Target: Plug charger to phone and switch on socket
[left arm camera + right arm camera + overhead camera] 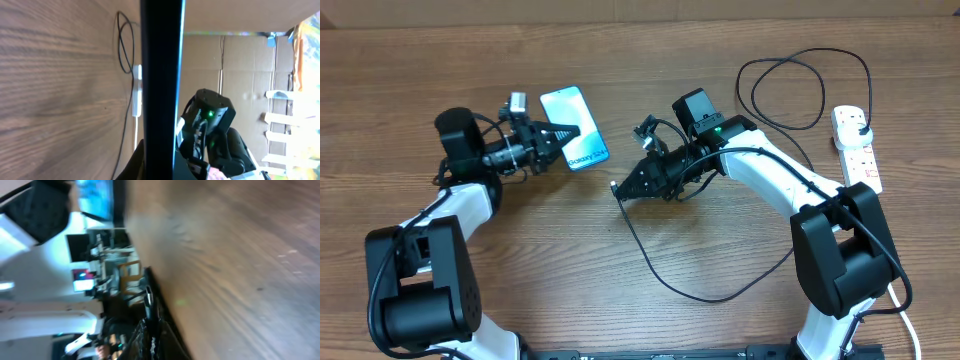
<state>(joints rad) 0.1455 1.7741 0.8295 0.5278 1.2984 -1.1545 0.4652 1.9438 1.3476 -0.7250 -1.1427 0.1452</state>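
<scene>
Left gripper [567,135] clamps phone [582,118] edge; right gripper [620,189] pinches charger [660,272] tip; socket [857,150] far right

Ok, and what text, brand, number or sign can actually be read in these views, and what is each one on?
"Galaxy": small dark blue print on the lit screen of the smartphone, near its lower short edge; the characters after it are too small to read.
Power strip: red marks by its switches, too small to read as words.
Left wrist and right wrist views: nothing legible; the background there is blurred.
</scene>
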